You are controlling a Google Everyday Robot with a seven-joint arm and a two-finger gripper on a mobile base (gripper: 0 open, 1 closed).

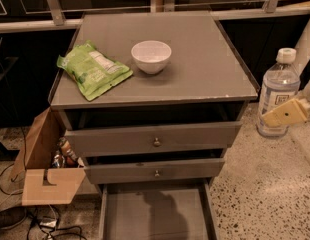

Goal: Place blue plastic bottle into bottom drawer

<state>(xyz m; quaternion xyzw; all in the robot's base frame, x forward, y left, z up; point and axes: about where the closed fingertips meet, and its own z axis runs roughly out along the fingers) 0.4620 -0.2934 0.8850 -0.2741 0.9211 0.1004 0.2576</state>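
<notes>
The blue plastic bottle [278, 86], clear with a white cap, stands upright in the air to the right of the grey cabinet, level with the front edge of its top. My gripper [276, 113] comes in from the right edge and is shut on the bottle's lower half. One tan finger [287, 112] lies across the bottle's front; the other is hidden behind it. The bottom drawer [155, 216] is pulled open at the cabinet's foot, low in the view, left of and below the bottle. The part of its grey floor that shows is bare.
A white bowl [151, 56] and a green snack bag [93, 70] lie on the cabinet top [205, 69]. The two upper drawers [155, 140] with small knobs stand slightly ajar. A cardboard box [42, 164] and cables [45, 224] sit left of the cabinet. Speckled floor [260, 194] lies to the right.
</notes>
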